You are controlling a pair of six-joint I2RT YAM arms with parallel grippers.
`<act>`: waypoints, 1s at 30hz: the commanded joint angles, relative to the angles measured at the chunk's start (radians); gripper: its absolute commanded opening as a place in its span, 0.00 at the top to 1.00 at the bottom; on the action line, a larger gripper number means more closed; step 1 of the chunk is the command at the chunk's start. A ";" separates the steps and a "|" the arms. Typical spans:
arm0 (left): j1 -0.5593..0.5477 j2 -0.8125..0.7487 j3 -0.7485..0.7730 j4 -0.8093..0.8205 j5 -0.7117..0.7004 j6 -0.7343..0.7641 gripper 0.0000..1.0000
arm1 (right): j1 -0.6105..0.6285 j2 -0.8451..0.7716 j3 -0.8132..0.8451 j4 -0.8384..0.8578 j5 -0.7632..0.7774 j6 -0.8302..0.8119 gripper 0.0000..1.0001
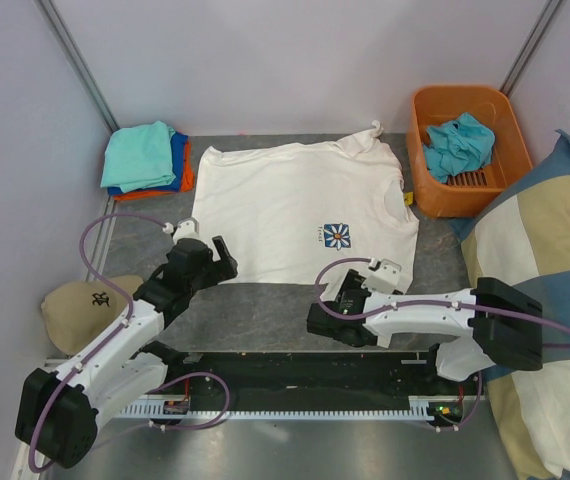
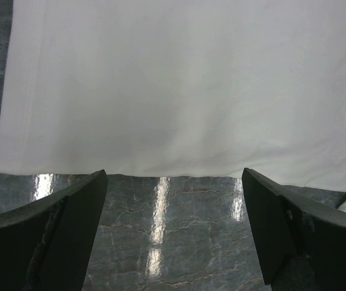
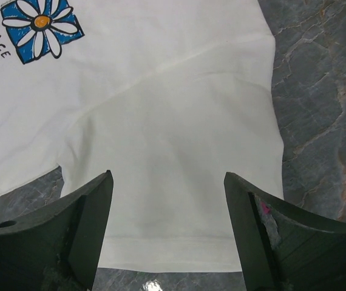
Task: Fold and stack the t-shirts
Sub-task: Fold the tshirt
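Note:
The large white t-shirt (image 1: 285, 200) lies spread flat on the grey table, its flower print (image 1: 337, 237) near the front right. My left gripper (image 1: 227, 260) is open and empty, just short of the shirt's near side edge, with bare table between its fingers (image 2: 173, 209). My right gripper (image 1: 348, 290) is open and empty over the near sleeve (image 3: 173, 182), whose hem (image 3: 167, 254) lies between its fingers. Folded teal, blue and orange t-shirts (image 1: 145, 155) are stacked at the back left. A crumpled teal t-shirt (image 1: 457, 145) lies in the basket.
An orange basket (image 1: 435, 190) stands at the back right. A tan cap (image 1: 85, 305) lies at the front left beside the left arm. A big blue-and-cream checked cushion (image 1: 550, 260) fills the right side. Walls close in the back and sides.

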 commanded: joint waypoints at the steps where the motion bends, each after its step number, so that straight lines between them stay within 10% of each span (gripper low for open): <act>1: -0.003 0.019 0.046 -0.016 -0.062 -0.047 0.00 | -0.020 0.048 -0.003 0.128 0.002 -0.100 0.17; 15: 0.002 0.019 0.098 -0.128 -0.131 -0.073 0.00 | -0.087 0.154 0.017 0.295 -0.067 -0.307 0.15; 30: 0.241 0.131 0.037 -0.188 -0.088 -0.250 0.27 | -0.087 0.054 0.041 0.375 -0.058 -0.535 0.13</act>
